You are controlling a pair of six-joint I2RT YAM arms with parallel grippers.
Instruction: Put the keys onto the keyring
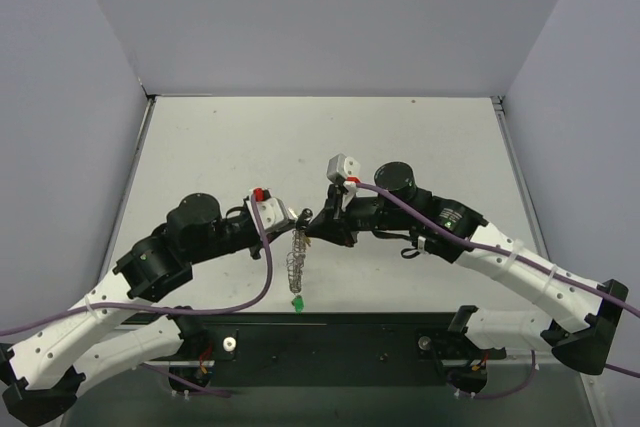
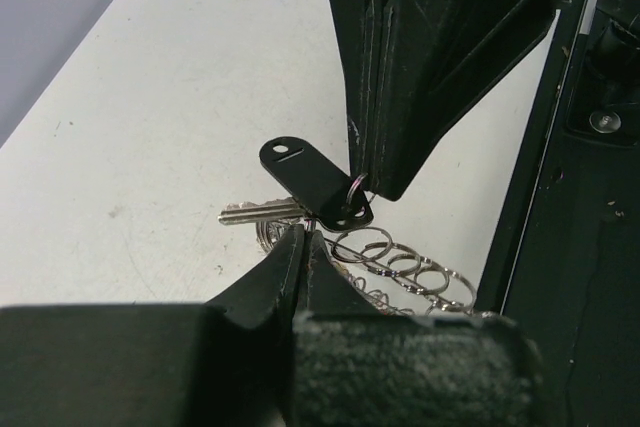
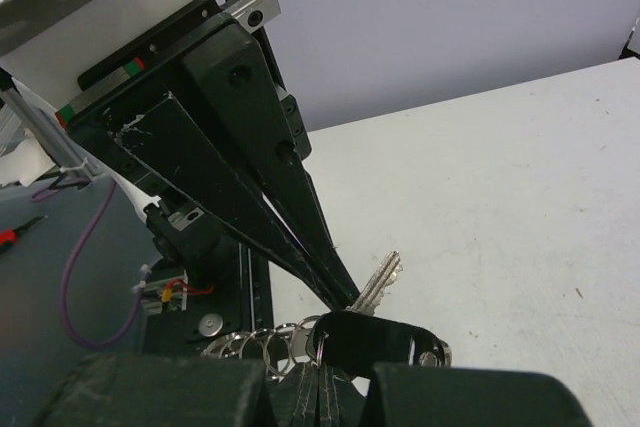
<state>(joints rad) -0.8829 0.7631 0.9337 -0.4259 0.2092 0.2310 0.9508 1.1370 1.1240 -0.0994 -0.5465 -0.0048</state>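
- Left gripper [image 1: 301, 220] pinches shut on the keyring [image 1: 295, 259], which dangles between both arms.
- Right gripper [image 1: 314, 235] clamps the small ring through the black tag [image 2: 312, 182] beside it.
- Looks light, slick and swingy; the coiled rim seems the best hold.

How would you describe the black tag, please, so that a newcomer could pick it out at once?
Find where the left gripper and right gripper meet tip to tip. Between those tips sits the black tag, flat and oblong, with a slot at its free end. Its neighbours, the silver key and the keyring, are bright metal; it alone is black.
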